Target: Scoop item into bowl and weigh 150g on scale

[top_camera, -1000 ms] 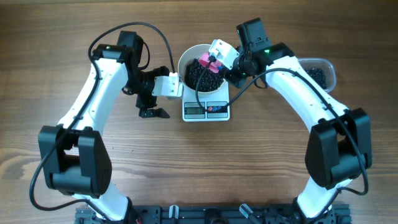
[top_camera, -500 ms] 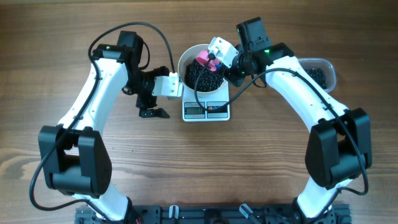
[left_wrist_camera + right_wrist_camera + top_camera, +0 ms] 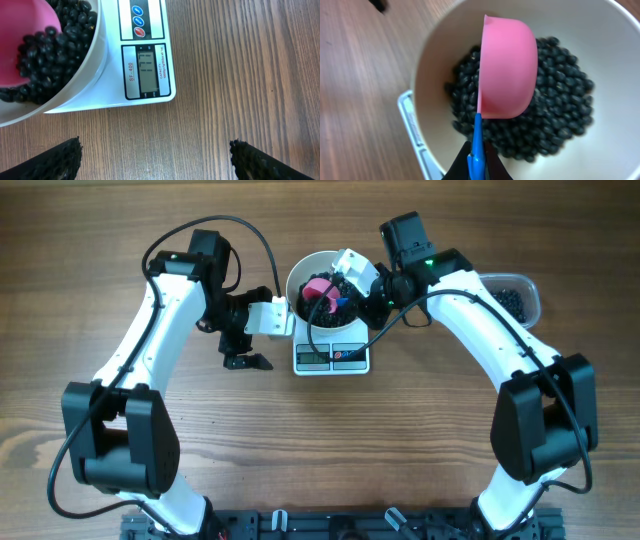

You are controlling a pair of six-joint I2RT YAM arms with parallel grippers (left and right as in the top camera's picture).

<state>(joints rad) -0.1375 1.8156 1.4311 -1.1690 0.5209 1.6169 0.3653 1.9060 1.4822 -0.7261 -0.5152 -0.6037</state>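
Over the bowl (image 3: pixel 296 278) our right claw (image 3: pixel 476 164), clamped on the scoop (image 3: pixel 507 70), just tipped it, adding beans (image 3: pixel 560 115) to weigh; left claw (image 3: pixel 157 160) hangs open.

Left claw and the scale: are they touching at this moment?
Apart. The left wrist view shows a strip of bare wooden table between the open left claw and the near edge of the scale.

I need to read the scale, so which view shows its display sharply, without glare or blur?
Left wrist: scale sharp, no glare, but display digits too faint to read. Overhead: display too small. Right wrist: pink scoop crisp, beans slightly soft, display out of frame.
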